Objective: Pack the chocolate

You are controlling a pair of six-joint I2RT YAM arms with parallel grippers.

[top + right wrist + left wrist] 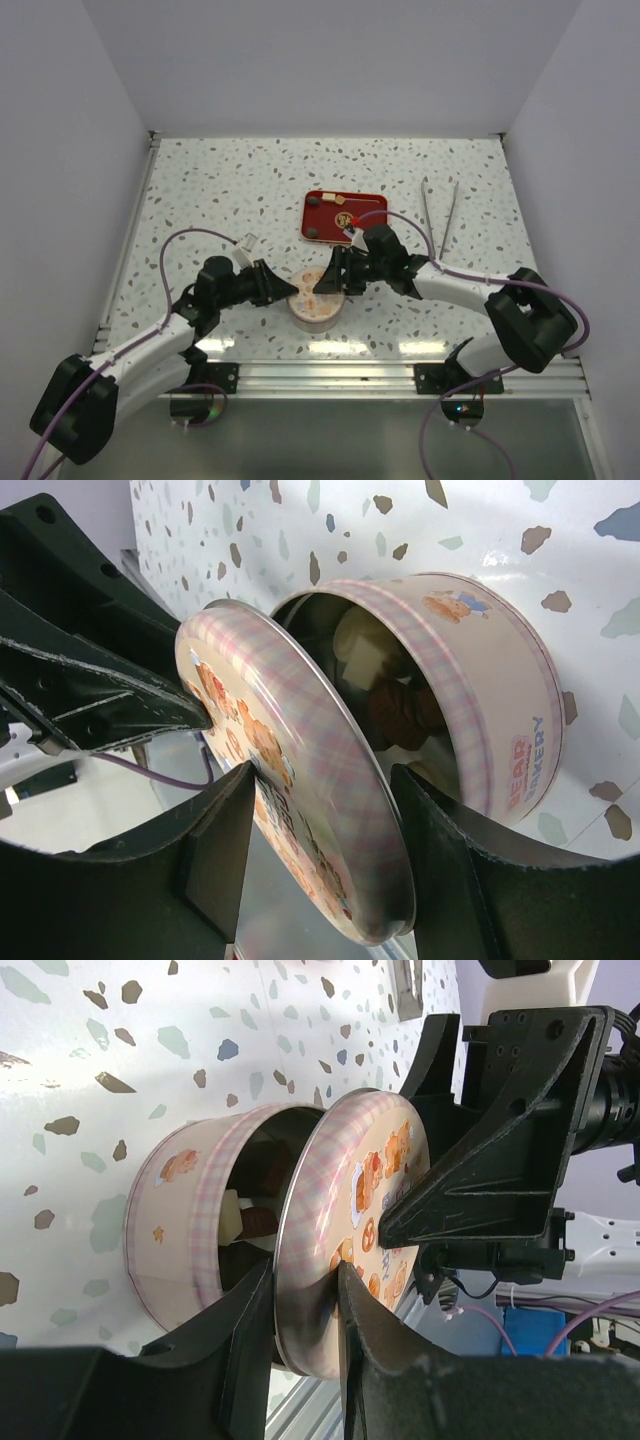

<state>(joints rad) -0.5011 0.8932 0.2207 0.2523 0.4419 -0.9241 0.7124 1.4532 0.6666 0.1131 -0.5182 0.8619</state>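
The round tin [318, 313] stands near the front edge, patterned with pink plaid and bears. Inside the tin [175, 1210] lie chocolate pieces, a brown one [258, 1222] and a cream one [230, 1218]; the right wrist view shows the same cream [365, 655] and brown [400, 708] pieces. The lid [360, 1180] hangs tilted over the tin's mouth. My left gripper [305, 1280] is shut on the lid's rim. From the opposite side my right gripper [322, 780] clasps the lid [270, 710], one finger on its printed face, the other under its edge.
A red tray [370, 205] sits behind the tin with a few small pieces in it. Metal tongs [441, 215] lie at the back right. White walls close in the table on three sides; an aluminium rail [330, 375] runs along the front.
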